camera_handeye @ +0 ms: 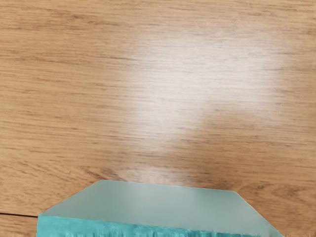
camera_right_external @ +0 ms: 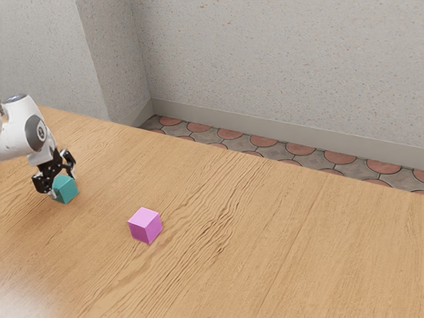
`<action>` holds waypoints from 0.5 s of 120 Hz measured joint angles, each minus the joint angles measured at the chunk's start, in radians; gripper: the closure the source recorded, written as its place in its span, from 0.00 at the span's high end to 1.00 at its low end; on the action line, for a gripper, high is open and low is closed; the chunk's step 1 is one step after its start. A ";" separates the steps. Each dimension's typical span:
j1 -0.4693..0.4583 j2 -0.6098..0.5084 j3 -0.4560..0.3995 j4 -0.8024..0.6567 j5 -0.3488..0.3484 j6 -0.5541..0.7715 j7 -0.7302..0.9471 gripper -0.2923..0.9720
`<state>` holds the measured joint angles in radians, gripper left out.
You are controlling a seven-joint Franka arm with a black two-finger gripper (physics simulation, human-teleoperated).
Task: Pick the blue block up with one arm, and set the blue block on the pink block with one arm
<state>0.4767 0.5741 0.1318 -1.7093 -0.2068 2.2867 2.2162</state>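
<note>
The blue block (camera_right_external: 65, 189) is teal and sits between the black fingers of my gripper (camera_right_external: 58, 180) at the exterior view's left, low over the wooden table (camera_right_external: 265, 232). The gripper is open around it. In the wrist view the same block (camera_handeye: 158, 210) looms large just under my hand, with bare wood beyond it. The pink block (camera_right_external: 145, 224) rests on the table to the right of the gripper and nearer the front edge, a short distance apart from the blue block.
The table runs wide to the exterior view's right. Behind it lie a tiled floor (camera_right_external: 298, 152) and speckled grey walls (camera_right_external: 278, 59), with a wall corner jutting out at the upper left.
</note>
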 joint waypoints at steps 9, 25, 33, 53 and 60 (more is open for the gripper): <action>0.004 0.008 0.000 0.000 -0.003 -0.004 0.008 0.77; 0.005 0.012 0.000 0.000 -0.005 -0.007 0.020 0.74; 0.005 0.015 0.000 0.000 -0.006 -0.008 0.026 0.65; 0.002 -0.015 -0.001 -0.013 -0.029 -0.014 0.038 0.53; -0.001 -0.070 -0.005 -0.040 -0.034 -0.029 0.042 0.52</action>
<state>0.4753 0.5042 0.1266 -1.7492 -0.2406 2.2573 2.2582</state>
